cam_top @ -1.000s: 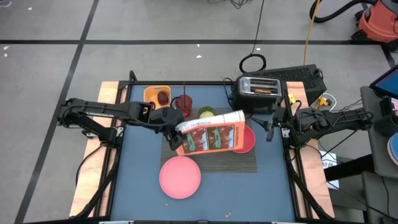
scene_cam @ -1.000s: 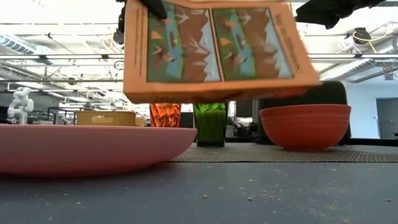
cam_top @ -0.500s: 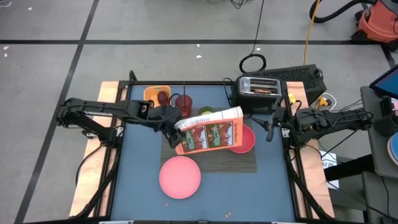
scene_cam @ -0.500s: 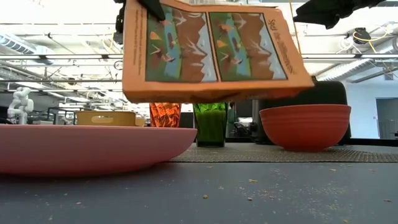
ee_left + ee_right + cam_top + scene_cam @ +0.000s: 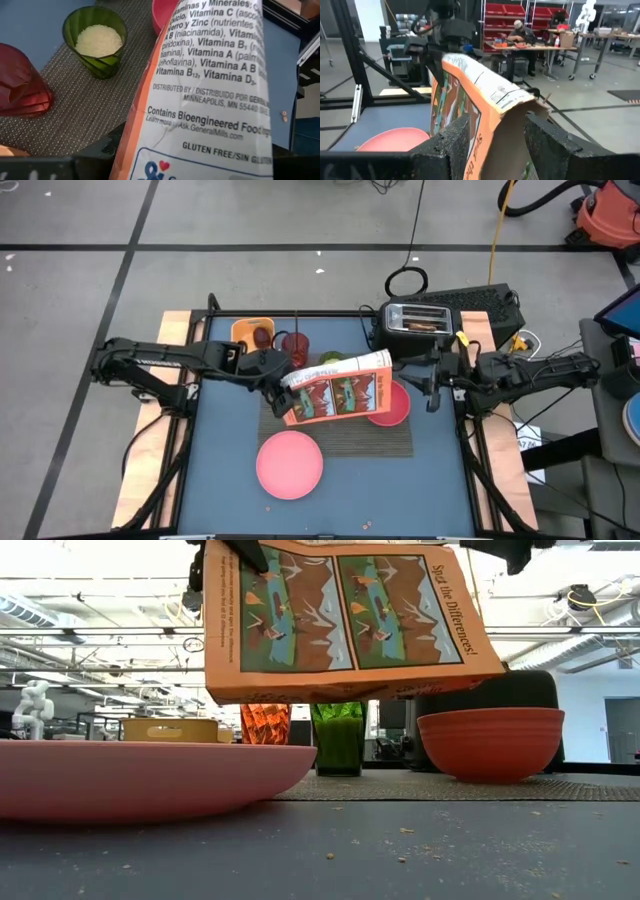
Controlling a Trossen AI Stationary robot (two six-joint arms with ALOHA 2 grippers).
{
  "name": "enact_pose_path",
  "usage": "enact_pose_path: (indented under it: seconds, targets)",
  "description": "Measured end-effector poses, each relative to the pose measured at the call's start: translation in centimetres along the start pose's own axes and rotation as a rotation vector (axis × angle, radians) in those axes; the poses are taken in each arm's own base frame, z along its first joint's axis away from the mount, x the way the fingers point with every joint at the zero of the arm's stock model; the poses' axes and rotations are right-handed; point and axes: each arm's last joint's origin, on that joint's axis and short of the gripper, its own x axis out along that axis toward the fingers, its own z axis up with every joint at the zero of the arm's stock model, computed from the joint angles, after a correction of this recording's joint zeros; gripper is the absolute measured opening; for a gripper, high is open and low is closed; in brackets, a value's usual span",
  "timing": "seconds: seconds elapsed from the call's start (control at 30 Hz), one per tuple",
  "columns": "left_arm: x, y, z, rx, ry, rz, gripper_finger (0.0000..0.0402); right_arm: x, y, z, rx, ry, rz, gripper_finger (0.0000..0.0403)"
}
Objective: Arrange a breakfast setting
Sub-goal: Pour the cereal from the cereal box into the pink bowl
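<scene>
Left gripper (image 5: 283, 392) clamps the orange cardboard cereal box (image 5: 338, 393) aloft above the dark woven placemat (image 5: 385, 442); right gripper (image 5: 496, 145) is just short of the box's open end, fingers parted.

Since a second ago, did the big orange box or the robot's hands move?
Yes. The left gripper kept holding the cereal box still. The right gripper moved in toward the box's open top. The pink plate, green cup, red tumbler and placemat stayed put.
</scene>
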Motion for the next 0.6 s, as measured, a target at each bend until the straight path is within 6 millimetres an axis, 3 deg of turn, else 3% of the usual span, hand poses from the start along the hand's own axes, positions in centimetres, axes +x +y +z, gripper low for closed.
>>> enact_pose_path:
  seconds: [0.6]
  targets:
    - [-0.1,-0.9,0.2,0.042,-0.050,-0.045,0.0209,2.5,0.9,-1.5,0.028,0.122,-0.007,0.0176]
